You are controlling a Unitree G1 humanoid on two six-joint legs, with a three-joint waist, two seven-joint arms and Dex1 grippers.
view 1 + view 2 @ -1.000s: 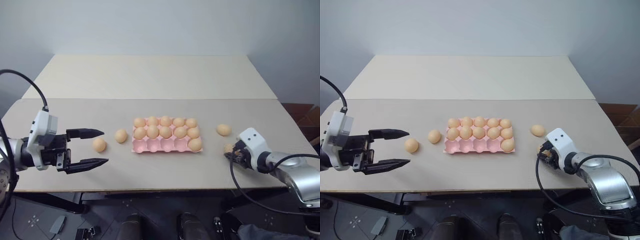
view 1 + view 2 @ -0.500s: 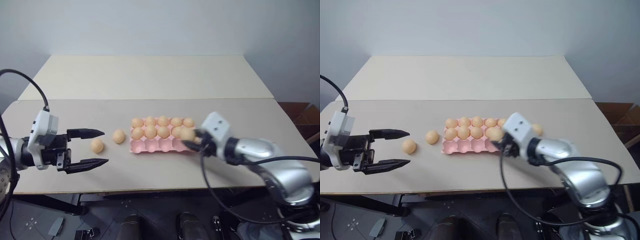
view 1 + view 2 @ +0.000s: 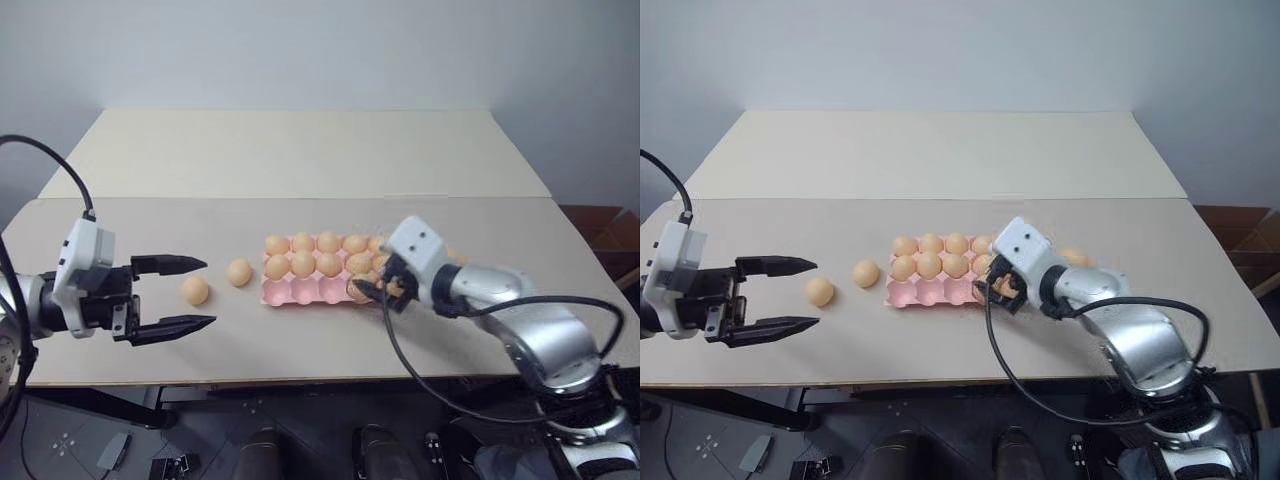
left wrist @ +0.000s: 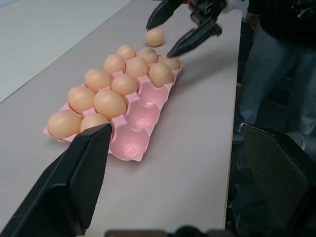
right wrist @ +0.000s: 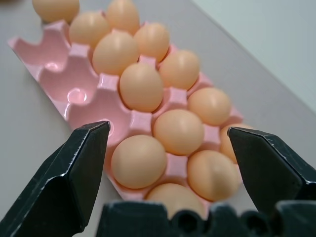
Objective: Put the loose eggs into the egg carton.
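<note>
The pink egg carton [image 3: 300,293] lies mid-table with its back and middle rows full; the front row has eggs at its right end and empty cups [image 4: 142,116] to their left. My right gripper [image 3: 366,288] hovers open over the carton's front right corner, and an egg [image 5: 138,160] sits in a cup below its spread fingers. Two loose eggs [image 3: 195,291] [image 3: 239,272] lie left of the carton, and another [image 3: 1075,257] lies right of it, partly behind my right arm. My left gripper [image 3: 208,292] is held open and empty above the table, near the leftmost loose egg.
The eggs rest on a beige table [image 3: 300,340]; a second table section [image 3: 300,150] adjoins at the back. A person in dark clothes [image 4: 281,59] stands at the table's front edge, toward its right corner.
My right gripper carried an egg from the table's right side leftward to the carton's front right and opened; the egg now lies in the carton. My left arm stayed still.
</note>
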